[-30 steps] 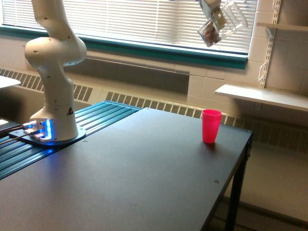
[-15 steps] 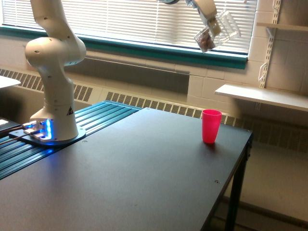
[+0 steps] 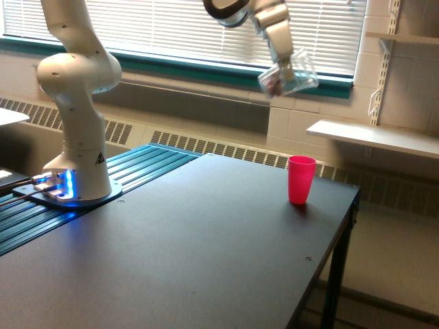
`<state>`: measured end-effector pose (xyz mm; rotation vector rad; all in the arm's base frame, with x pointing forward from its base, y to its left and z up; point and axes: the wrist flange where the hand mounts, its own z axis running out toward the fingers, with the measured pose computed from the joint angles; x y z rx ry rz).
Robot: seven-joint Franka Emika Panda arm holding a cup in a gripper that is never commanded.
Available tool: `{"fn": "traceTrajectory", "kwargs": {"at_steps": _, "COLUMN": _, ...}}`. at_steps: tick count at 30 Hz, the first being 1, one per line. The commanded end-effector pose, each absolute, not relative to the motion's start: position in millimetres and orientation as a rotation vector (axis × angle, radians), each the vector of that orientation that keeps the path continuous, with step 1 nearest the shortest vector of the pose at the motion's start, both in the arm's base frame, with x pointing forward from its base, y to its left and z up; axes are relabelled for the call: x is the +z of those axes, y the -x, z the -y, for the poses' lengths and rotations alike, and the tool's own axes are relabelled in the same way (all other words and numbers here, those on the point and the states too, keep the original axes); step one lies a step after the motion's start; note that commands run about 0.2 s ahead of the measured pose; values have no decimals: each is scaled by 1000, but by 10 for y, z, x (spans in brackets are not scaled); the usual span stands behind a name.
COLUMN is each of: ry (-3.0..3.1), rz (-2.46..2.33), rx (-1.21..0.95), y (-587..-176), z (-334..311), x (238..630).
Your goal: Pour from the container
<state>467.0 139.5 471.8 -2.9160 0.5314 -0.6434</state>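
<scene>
Exterior view: gripper (image 3: 283, 67) is clamping the tilted container (image 3: 289, 79), high above the pink cup (image 3: 301, 179). I am wanting its mouth lower, centred over the rim, then tipping slowly.

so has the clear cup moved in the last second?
Yes. The clear cup in the gripper has come down and toward the exterior view's left, from near the blinds' top to just above the teal window sill.

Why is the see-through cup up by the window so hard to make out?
In the exterior view, the clear cup in the gripper is softly blurred against bright backlit blinds; the pink cup below stays sharp on the dark table.
</scene>
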Motion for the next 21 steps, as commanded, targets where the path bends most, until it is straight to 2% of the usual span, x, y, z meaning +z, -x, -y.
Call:
{"fn": "traceTrajectory", "kwargs": {"at_steps": 1, "ry": 2935, "rz": -531, "rx": -556, "y": -4487, "z": -1584, "x": 4478}}
{"fn": "traceTrajectory", "kwargs": {"at_steps": 13, "ry": 2947, "rz": -529, "rx": -491, "y": -4457, "z": -1822, "x": 4318}}
{"fn": "traceTrajectory", "kwargs": {"at_steps": 21, "ry": 2957, "rz": -535, "rx": -379, "y": -4507, "z": -1931, "x": 4040}}
